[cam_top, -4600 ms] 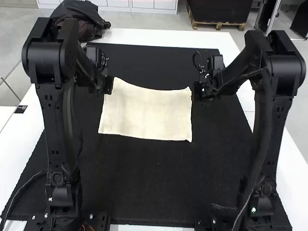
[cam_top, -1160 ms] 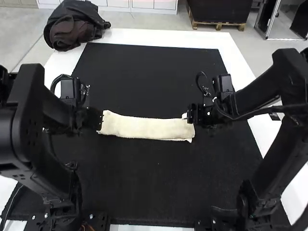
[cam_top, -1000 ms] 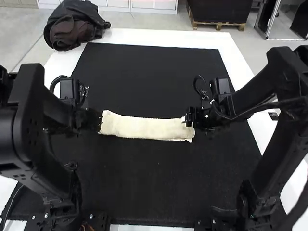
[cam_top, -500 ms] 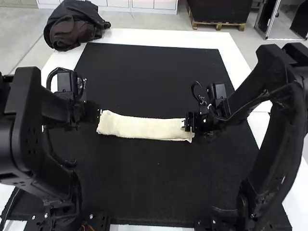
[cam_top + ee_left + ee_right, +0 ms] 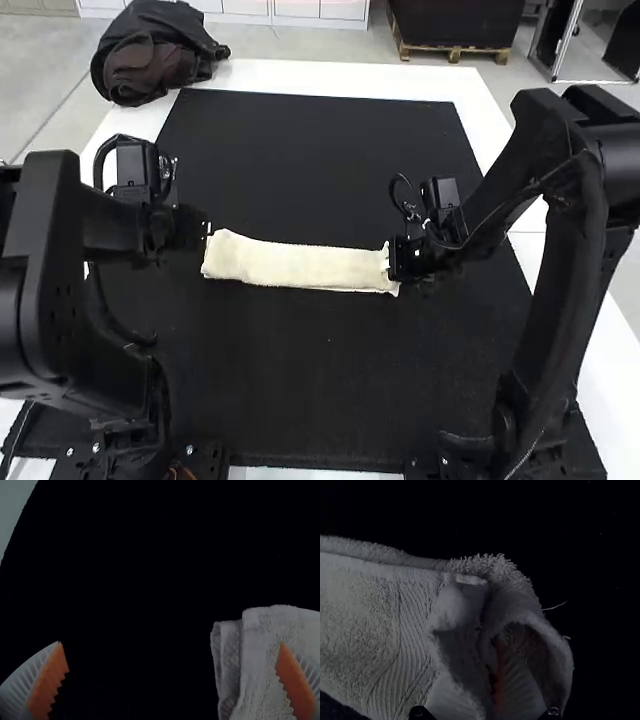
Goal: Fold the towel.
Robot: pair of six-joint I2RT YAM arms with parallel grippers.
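My right claw [image 5: 487, 672] was clenched on the towel [image 5: 300, 266] at its right-hand end, one finger [image 5: 522, 692] standing inside the open curl of cloth and the bunched layers pinched against the other. The left claw [image 5: 171, 644] was released, its fingers wide apart, one of them close by the towel's left-hand end; whether it touched the cloth I couldn't tell. Between the two claws the towel lay as a long narrow band, already doubled over, across the black mat [image 5: 300, 380] on the white table [image 5: 330, 79]. I judged the next step to be the crosswise fold, right end over toward the left. To do that well, I reckoned, I needed every layer in the pinch, since a loose underlayer would likely trail behind and spoil the stack; a small, slow lift would be the test. Then I'd want a low arc along the band, high enough not to drag the lower half, with the wrist kept square so the edges met. The left claw wanted to be clear of the landing spot first, or else pinning its end flat. Letting go only once the cloth was down seemed safest.
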